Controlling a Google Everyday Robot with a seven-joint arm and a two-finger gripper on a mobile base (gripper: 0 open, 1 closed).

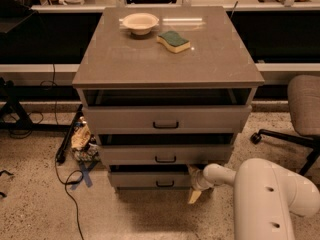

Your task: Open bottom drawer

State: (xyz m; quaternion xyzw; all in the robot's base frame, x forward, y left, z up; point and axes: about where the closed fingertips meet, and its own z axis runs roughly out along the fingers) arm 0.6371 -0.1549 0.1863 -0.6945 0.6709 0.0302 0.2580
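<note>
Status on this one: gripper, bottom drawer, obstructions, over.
Gripper low at right end of bottom drawer, beside its handle, not on it. Floor clutter left of cabinet, off drawer's path.

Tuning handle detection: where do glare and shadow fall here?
Camera view: glare streaks the cabinet top near the bowl; deep shadow fills the gap above the bottom drawer, its handle dark but visible; the hand sits low at that drawer's right end.

Speckled floor (30, 209), grey office chair (305, 104).
</note>
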